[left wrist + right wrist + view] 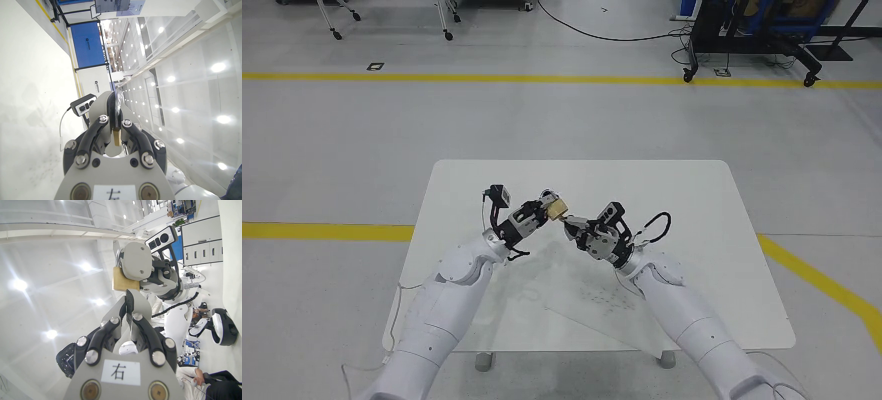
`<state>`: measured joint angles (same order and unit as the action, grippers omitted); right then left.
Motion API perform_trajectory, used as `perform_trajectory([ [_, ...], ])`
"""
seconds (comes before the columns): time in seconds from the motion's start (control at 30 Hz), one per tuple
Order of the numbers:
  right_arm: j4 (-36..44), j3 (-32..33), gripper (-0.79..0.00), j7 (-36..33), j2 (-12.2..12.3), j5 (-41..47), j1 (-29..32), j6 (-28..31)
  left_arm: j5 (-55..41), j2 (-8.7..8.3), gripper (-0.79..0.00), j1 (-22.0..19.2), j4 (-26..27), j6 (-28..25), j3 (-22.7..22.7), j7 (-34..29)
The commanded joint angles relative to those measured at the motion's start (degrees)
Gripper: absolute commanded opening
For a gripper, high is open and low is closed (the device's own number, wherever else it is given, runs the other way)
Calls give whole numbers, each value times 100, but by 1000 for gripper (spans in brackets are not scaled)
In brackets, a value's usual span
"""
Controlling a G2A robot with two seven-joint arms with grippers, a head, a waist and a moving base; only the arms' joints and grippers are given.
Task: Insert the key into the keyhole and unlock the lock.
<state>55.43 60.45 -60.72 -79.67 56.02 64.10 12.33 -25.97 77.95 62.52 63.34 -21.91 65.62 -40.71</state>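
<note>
**Key closing on the lock, in mid-air over the table**

The right gripper [129, 294] is aiming its fingers, pressed tight together, at the underside of the brass lock [122, 281]. The tips are just beside it or touching it, and I cannot tell which. The key should be sitting pinched between those pads, but I am not making it out. Just beyond, the left gripper [114, 102] is clamping the lock's shackle and holding it up over the middle of the white table [692, 200]. Yellow floor lines [542, 77] are running farther off.

I am reading this as the insertion step, with the key being lined up at the keyhole and not yet turned. The next move is calling for the right gripper to open, then the left.

The right wrist view is giving the lock's broad face and how close the fingertips are to it. The left wrist view is showing the lock edge-on, seated deep between its own closed fingers. The top view is placing both grippers nose to nose, though the contact there is too small to read.
</note>
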Motion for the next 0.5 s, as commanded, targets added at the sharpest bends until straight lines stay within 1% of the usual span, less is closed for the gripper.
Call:
perform_trajectory([
  [0.0,36,10,-785,-27,-1,-18,11,21,13,0,-785,3,2,8,-2,18],
  [0.03,54,13,-730,-33,0,-50,16,42,19,0,-785,2,9,6,-3,23],
  [0.07,74,11,-708,-34,-1,-65,26,41,11,1,-785,6,12,5,-5,20],
  [0.37,115,16,-714,1,-21,-107,58,31,22,-2,-785,11,17,-28,-11,-17],
  [0.43,98,40,-677,50,-20,-159,52,94,28,-2,-785,12,9,-16,-8,11],
  [0.47,89,66,-634,118,-12,-242,47,168,39,-2,-785,9,-4,17,-6,45],
])
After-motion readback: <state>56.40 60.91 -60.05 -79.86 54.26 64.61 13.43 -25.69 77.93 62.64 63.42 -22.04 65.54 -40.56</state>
